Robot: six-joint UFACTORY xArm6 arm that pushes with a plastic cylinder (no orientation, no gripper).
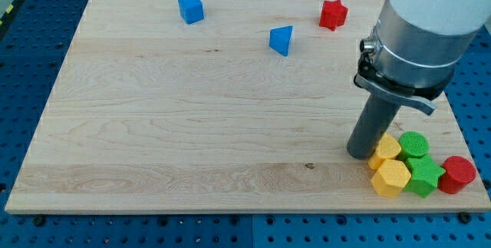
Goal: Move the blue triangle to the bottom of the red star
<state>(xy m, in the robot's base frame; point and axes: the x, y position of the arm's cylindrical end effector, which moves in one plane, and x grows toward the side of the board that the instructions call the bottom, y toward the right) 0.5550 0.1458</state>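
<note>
The blue triangle (pixel 281 40) lies near the view's top, middle right of the wooden board (pixel 192 117). The red star (pixel 333 14) sits up and to the right of it, a short gap apart. My tip (pixel 359 153) rests on the board at the lower right, far below both, touching or nearly touching a yellow block (pixel 386 149).
A blue cube (pixel 191 8) sits at the top, left of the triangle. At the lower right corner a cluster holds two yellow blocks, a green cylinder (pixel 415 143), a green star (pixel 424 176) and a red cylinder (pixel 458 174). The arm's body (pixel 426 25) looms over the right edge.
</note>
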